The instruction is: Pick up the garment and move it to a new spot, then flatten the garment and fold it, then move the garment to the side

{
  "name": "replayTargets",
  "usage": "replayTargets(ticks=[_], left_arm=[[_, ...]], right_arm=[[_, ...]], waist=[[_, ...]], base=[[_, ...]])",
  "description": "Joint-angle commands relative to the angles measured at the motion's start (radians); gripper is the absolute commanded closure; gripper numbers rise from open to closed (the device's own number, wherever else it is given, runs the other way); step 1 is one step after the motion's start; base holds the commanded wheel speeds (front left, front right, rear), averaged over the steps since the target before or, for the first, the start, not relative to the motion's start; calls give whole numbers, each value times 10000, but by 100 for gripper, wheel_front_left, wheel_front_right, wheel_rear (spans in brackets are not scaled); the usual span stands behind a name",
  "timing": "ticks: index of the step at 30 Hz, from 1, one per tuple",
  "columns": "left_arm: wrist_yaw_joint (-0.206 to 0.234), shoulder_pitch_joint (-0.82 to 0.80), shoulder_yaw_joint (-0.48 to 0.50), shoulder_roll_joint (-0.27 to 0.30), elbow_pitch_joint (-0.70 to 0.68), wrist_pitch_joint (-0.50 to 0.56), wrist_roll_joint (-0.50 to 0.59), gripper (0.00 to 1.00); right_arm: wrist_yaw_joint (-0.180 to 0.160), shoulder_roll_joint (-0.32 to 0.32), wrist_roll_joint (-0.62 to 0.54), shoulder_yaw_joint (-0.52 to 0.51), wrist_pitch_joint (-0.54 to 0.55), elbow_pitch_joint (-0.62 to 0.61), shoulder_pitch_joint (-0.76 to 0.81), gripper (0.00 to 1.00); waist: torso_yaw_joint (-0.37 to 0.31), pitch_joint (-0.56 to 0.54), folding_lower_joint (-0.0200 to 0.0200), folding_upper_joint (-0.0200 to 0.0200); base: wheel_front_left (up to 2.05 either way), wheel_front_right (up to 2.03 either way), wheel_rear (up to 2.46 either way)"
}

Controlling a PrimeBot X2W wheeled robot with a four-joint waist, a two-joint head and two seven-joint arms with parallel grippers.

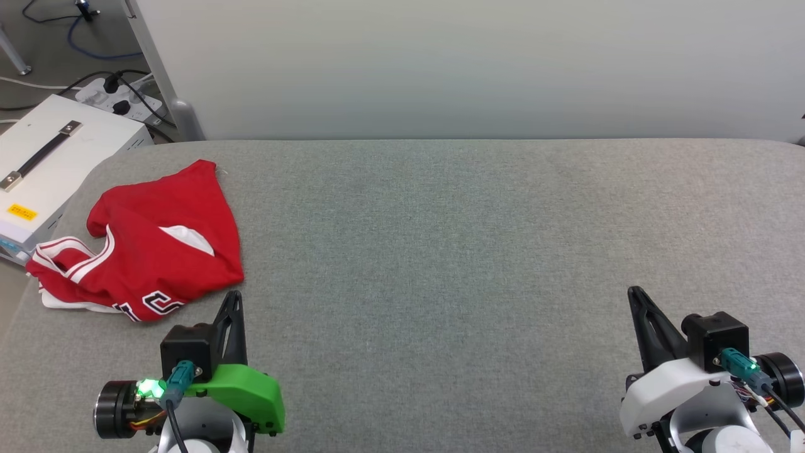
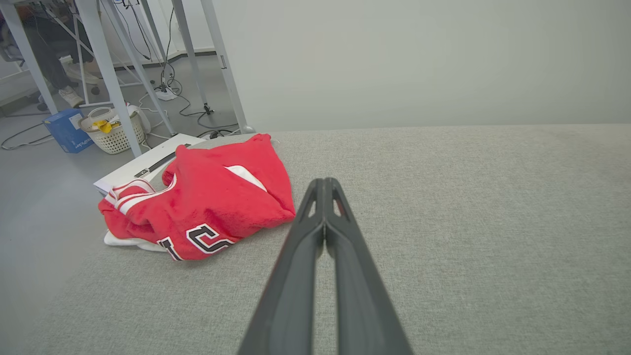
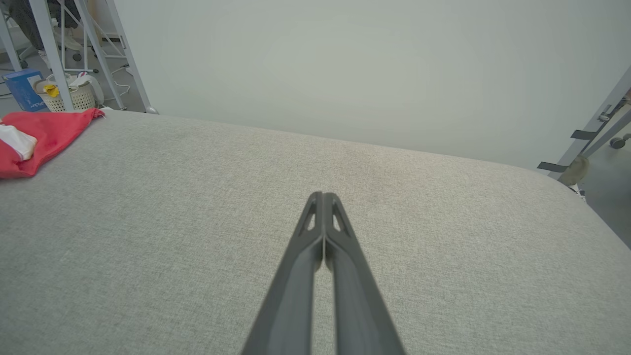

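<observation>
Head view | crumpled red garment (image 1: 157, 245) | woven grey table (image 1: 440, 251) | left gripper (image 1: 234, 296), right gripper (image 1: 634, 292): tips together, empty

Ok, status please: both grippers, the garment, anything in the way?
Left gripper shut, empty, close beside the garment. Right gripper shut, empty, over bare table. Garment crumpled at table's left edge, untouched. Nothing between left gripper and garment.
</observation>
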Motion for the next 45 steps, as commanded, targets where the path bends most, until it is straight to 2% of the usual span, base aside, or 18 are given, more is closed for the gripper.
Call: replayTargets(ticks=[1,14,15,45], left_arm=[[43,-175,-5,-49,-20,-9,97,100],[43,-175,-5,-49,-20,-9,97,100],[0,0,-4,0,0,0,0,0],[258,-91,-186,-9,7,-539,-296,0]], right_arm=[[-7,-10,-95,9,30,22,-166,100],[-7,-10,-95,9,30,22,-166,100],[0,0,0,2,0,0,0,0],[-2,-1,682,-294,-531,-278,7,0]], waist=[[0,0,0,40],[0,0,0,40],[0,0,0,0],[-14,76,0,8]], base=[[0,0,0],[0,0,0],[0,0,0],[0,0,0]])
